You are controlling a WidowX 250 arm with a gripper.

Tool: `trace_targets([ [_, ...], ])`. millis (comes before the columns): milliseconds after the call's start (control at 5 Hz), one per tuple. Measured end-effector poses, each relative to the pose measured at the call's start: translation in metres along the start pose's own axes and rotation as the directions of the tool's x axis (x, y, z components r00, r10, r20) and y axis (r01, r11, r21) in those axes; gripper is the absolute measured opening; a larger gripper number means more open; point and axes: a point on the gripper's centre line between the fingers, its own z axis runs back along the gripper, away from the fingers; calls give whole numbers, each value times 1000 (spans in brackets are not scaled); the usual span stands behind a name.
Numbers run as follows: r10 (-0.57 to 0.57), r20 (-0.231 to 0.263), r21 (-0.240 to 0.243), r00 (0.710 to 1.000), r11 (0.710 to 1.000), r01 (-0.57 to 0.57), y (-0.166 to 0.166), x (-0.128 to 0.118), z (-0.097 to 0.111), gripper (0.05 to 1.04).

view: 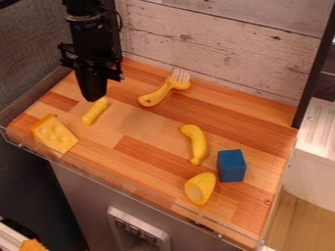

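Pale, weathered planks [216, 44] are set upright behind a striped wooden counter [147, 132], whose near side is edged by a clear rim [131, 188]. At the far left, the black gripper [93, 99] is held low over the wood, pointed downward; whether it is released or clenched cannot be told. Just beside its tip, a short yellow stick [95, 112] is laid at a slant on the counter, its far end closest to the gripper; whether they are touching cannot be told. To the near left, a yellow cheese wedge with holes [54, 134] is placed close to the rim. Right of the gripper, near the planks, a yellow-handled toy fork [157, 95] is laid with its pale prongs turned toward the far side. Farther right, a curved yellow banana [197, 143] is seen, with a blue block [231, 165] placed to its right. Nearer than both, a yellow cut piece, ridged like corn [202, 187], is laid on the wood.
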Motion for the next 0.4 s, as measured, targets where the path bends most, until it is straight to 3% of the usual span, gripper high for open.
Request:
trace_targets([
  [200,117,-7,-12,993,993,-117,-12,14,-3,60],
  [400,293,0,-16,956,956,-293,-21,46,1,93],
])
